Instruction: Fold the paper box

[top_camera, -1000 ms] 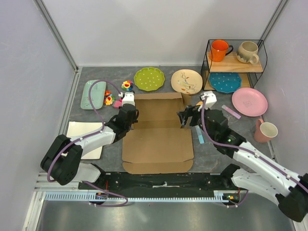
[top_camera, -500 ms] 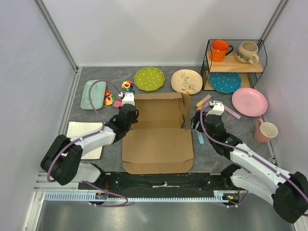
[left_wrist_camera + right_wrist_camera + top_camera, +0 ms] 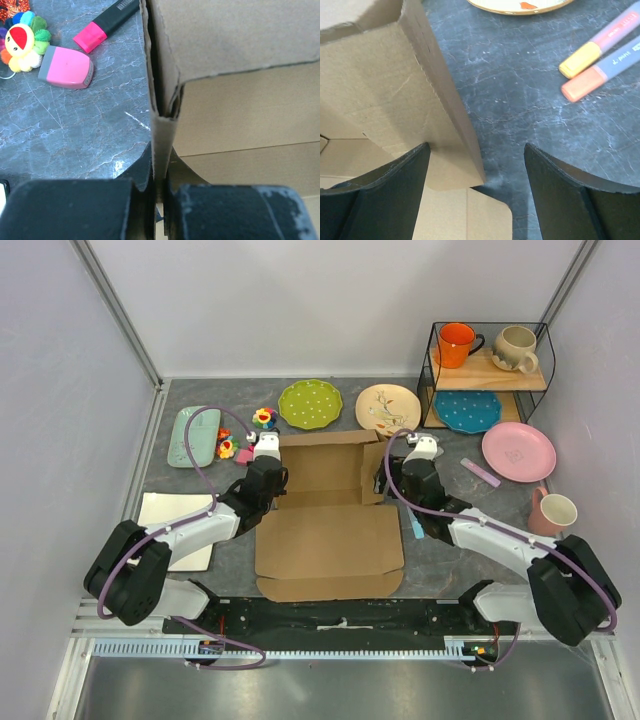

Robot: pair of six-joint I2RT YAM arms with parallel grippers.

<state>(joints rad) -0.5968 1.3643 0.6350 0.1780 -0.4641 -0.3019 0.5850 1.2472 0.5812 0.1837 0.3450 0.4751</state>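
The box (image 3: 330,530) lies in the middle of the grey worktop (image 3: 440,555), between the two arms. Its near half is a flat panel reaching toward the bases. Its far half has side walls standing up.

The left arm (image 3: 195,528) stretches diagonally from its base at the near left, low over the worktop, with its wrist at the box's left wall. In the left wrist view its jaws are pressed together on the upright edge of that wall (image 3: 161,125), so the cardboard is pinched between them.

The right arm (image 3: 490,537) runs from its base at the near right and folds back leftward, its forearm low and its wrist at the box's right side. Its jaws stand wide apart and straddle the raised right wall (image 3: 450,95): one finger is inside the box and the other is over bare worktop outside it. Neither finger clearly touches the cardboard.

Two markers (image 3: 600,55) lie to the right of that wall.
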